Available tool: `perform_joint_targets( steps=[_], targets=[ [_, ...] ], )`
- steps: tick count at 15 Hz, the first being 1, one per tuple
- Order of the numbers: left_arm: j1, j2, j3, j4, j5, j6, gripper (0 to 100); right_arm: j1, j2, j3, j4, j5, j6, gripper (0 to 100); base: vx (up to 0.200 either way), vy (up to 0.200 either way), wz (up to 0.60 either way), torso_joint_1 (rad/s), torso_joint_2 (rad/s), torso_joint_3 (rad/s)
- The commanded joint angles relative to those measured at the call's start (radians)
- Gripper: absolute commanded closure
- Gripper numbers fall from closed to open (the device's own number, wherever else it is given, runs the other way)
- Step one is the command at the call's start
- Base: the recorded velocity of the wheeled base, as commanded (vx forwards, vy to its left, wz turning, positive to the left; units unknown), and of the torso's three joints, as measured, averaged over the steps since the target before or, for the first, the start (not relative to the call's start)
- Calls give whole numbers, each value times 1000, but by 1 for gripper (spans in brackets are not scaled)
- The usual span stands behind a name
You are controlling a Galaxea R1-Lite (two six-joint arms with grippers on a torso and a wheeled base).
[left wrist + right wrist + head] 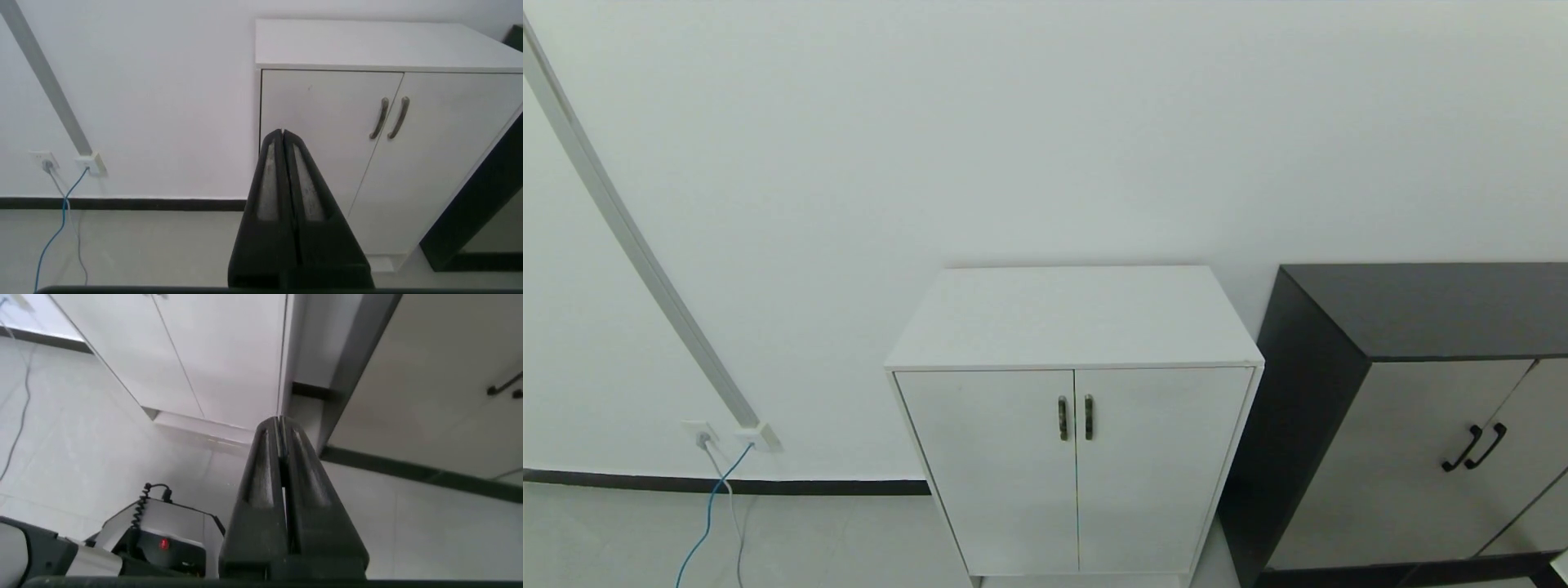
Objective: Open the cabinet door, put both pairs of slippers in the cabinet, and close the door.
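A white two-door cabinet (1074,457) stands against the wall with both doors shut; two dark handles (1075,417) sit side by side at the middle seam. It also fills the right half of the left wrist view as the white cabinet (384,106), with its handles (390,118) ahead of my left gripper (283,135), which is shut with nothing in it and well short of the doors. My right gripper (280,421) is shut and empty, held low over the floor near the white cabinet's foot (204,367).
A black cabinet (1405,408) with pale doors and black handles (1474,447) stands close on the right. Wall sockets (731,437) with blue and white cables (711,514) are at the left, under a slanted conduit (629,237). Tiled floor (90,449) lies open in front.
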Motion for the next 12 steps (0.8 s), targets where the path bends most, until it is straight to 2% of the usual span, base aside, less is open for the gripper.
perform_joint_targets(
  steps=[1, 12],
  targets=[
    [1, 0, 0, 0, 0, -1, 100, 14, -20, 8, 0, -1, 0, 100, 0, 0, 0, 0, 0, 0],
    [1, 0, 0, 0, 0, -1, 100, 51, -66, 45, 3, 2, -1, 100, 0, 0, 0, 0, 0, 0]
  ],
)
